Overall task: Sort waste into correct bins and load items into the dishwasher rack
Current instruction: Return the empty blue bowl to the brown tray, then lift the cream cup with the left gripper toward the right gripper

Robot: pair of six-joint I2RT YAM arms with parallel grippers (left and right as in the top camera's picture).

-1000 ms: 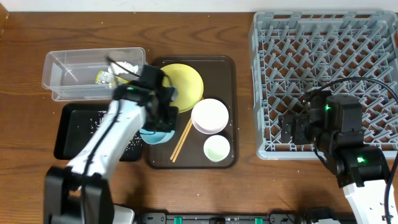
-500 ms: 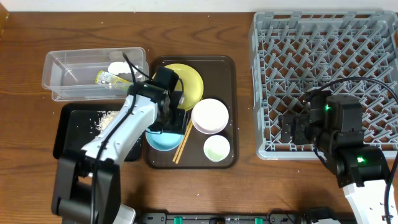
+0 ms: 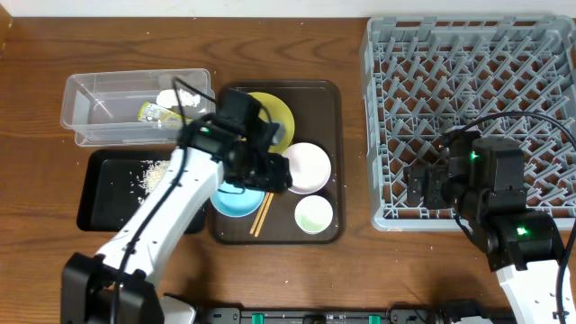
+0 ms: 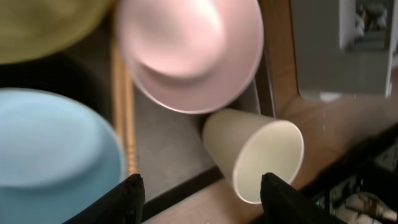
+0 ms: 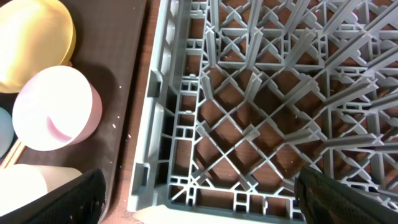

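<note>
The small pale cup (image 4: pixel 255 155) is sitting on the dark brown tray (image 4: pixel 161 149), just ahead of my left jaws, which are hanging spread and empty. The white bowl (image 4: pixel 189 50) is lying beyond it, with the chopsticks (image 4: pixel 121 112) and light blue bowl (image 4: pixel 50 149) alongside. My right jaws are hovering spread over a corner of the dishwasher rack (image 5: pixel 163 112).

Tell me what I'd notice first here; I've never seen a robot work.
The big grey rack fills the right side of the table. In the middle, a dark brown tray holds a yellow plate, a white bowl, a light blue bowl and a pale cup. The left gripper hovers open just above them.
</note>
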